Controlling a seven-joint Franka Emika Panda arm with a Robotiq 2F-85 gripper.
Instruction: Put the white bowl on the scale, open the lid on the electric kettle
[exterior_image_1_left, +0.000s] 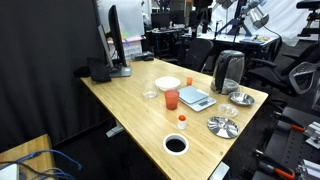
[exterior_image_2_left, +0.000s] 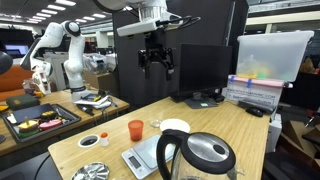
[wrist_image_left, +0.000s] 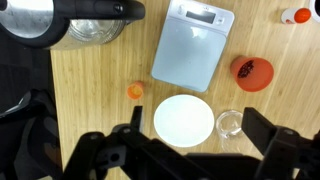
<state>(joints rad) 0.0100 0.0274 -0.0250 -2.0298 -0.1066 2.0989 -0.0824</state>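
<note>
White bowl (wrist_image_left: 183, 119): shallow, round, smooth; rests on wood-grain table (wrist_image_left: 90, 110) just beside scale (wrist_image_left: 192, 52), not touching.
Scale: flat rectangle, pale bluish top.
Electric kettle (wrist_image_left: 70, 22): steel and black; round greyish lid (exterior_image_2_left: 208, 152) down.
Gripper (exterior_image_2_left: 157, 67): raised, jaws apart, empty.

One each: white bowl (wrist_image_left: 183, 119), scale (wrist_image_left: 194, 50), kettle (exterior_image_1_left: 229, 70), ribbed plate (exterior_image_1_left: 222, 126), black cable hole; two each: orange cup, glass.

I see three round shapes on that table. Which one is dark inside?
The white-rimmed cable hole, nearest the camera in an exterior view: its inside is black. The white bowl is plain white, and the metal plate is shiny and ribbed.
</note>
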